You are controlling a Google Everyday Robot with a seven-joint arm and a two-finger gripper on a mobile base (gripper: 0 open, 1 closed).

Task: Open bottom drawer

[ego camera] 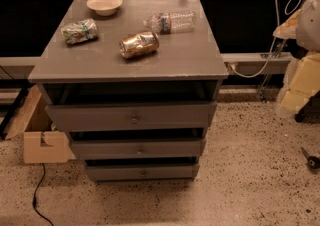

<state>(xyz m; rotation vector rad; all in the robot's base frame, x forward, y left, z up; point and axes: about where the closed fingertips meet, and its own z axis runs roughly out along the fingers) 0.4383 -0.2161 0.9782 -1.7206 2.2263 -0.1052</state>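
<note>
Speckled stone floor (250, 180), grey cabinet (195, 60) standing on it. On the cabinet top: pale bowl (104, 4) at far edge, crushed container (79, 31) to left, brown can (139, 44) on its side nearer, plastic bottle (170, 21) lying to right. Three drawers stacked on near face. Bottom drawer (115, 172) sits lowest, just above floor, slimmest front, round knob (144, 173) at centre, dark gap above. Cardboard box (42, 145) on floor at left. Gripper in sight at right edge; jaws open.
</note>
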